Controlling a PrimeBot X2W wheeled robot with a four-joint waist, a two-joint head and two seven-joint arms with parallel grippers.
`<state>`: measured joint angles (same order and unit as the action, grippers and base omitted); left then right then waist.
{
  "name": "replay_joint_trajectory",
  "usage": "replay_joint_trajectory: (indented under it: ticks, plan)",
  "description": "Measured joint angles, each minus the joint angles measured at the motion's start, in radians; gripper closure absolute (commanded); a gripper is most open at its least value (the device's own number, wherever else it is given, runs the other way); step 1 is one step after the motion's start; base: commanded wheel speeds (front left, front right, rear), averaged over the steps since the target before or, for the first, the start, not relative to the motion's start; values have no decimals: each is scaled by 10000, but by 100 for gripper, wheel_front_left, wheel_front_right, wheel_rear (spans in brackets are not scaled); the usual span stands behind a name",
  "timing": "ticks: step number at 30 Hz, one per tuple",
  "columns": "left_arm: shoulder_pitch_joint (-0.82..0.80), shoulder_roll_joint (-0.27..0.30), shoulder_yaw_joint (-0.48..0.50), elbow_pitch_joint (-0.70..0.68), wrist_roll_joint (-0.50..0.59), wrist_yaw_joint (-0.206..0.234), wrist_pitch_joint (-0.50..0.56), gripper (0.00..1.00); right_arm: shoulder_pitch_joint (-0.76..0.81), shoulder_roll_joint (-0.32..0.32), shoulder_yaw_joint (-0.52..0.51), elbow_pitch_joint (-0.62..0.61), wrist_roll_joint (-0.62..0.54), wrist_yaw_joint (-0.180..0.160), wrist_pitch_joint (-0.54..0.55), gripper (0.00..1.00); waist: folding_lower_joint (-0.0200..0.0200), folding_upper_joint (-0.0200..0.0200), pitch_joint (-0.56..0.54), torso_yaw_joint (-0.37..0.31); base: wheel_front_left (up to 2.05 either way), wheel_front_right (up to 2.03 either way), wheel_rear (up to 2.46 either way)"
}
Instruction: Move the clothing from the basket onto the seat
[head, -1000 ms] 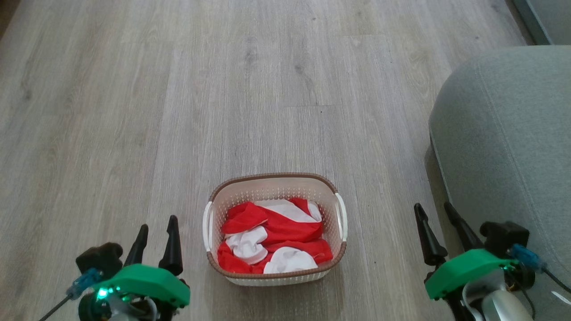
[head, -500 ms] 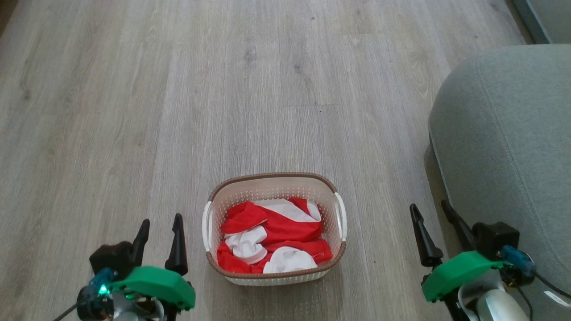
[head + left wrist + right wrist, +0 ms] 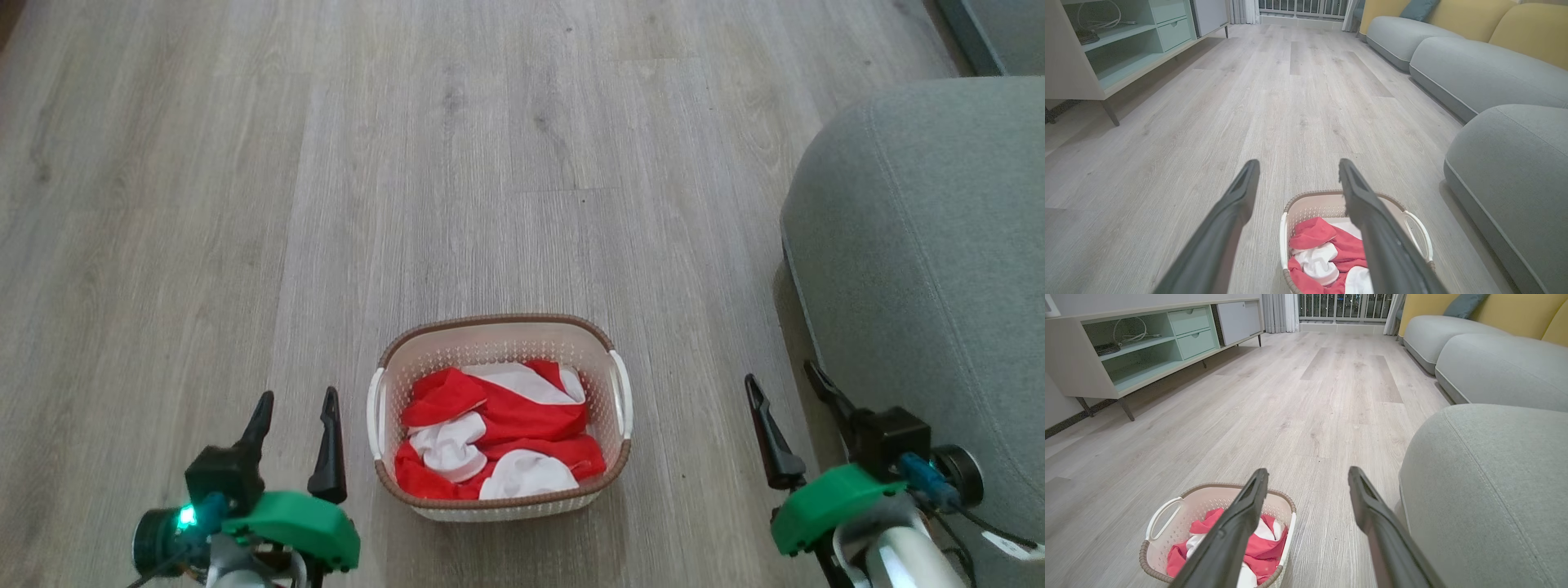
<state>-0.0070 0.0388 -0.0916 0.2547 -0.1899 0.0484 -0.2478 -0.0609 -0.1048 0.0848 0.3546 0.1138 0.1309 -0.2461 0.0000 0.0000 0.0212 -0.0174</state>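
The basket (image 3: 498,320) stands on the pale wood-plank floor (image 3: 490,163), low and central in the head view. A brown braided rim runs all round it, and there is a white handle (image 3: 624,392) on each short side. The clothing (image 3: 522,425) lies crumpled inside it, bright red folds mixed with white panels, covering the bottom and sitting below the rim. The left fingers (image 3: 329,445) hang over the floor just to the basket's left, parted with a clear gap and holding nothing. In the left wrist view one of them crosses in front of the clothing. The right fingers (image 3: 771,445) are likewise parted and empty, over the strip of floor between the basket and the seat (image 3: 922,245). The seat, a rounded light grey upholstered block with a stitched seam, rises at the right, apart from the basket. The wrist views take in more grey seating (image 3: 1494,363) with yellow backs beyond it. They also show a low cabinet (image 3: 1126,363) with pale green shelves and drawers, standing on thin legs along the opposite side of the room.
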Motion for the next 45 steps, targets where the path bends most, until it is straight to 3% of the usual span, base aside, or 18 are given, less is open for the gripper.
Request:
replay_joint_trajectory:
  ticks: [18,24,32,38,45]
  plan:
    - [0,4,-13,38,138,-29,-2,0,-119,-10,-4,2,-148,0,-38,0,0,0,78,-28,0,0,0]
    - [-334,10,-163,222,171,-198,-2,0,-291,-12,-125,-167,-144,0,-38,0,0,0,568,-90,0,0,0]
    - [-2841,8,-1304,1342,788,-556,-4,0,-1748,2,-709,-1035,-77,0,-38,0,2,0,2253,-268,0,0,0]
    - [-5475,-21,-2416,3488,1749,-805,-13,0,-3022,94,-771,-1682,0,0,-63,0,4,0,4030,-545,0,0,0]
    - [-8053,-42,-2999,6326,2472,-640,623,0,-3891,336,-663,-2000,192,0,-65,0,5,-1,5987,-1136,0,0,0]
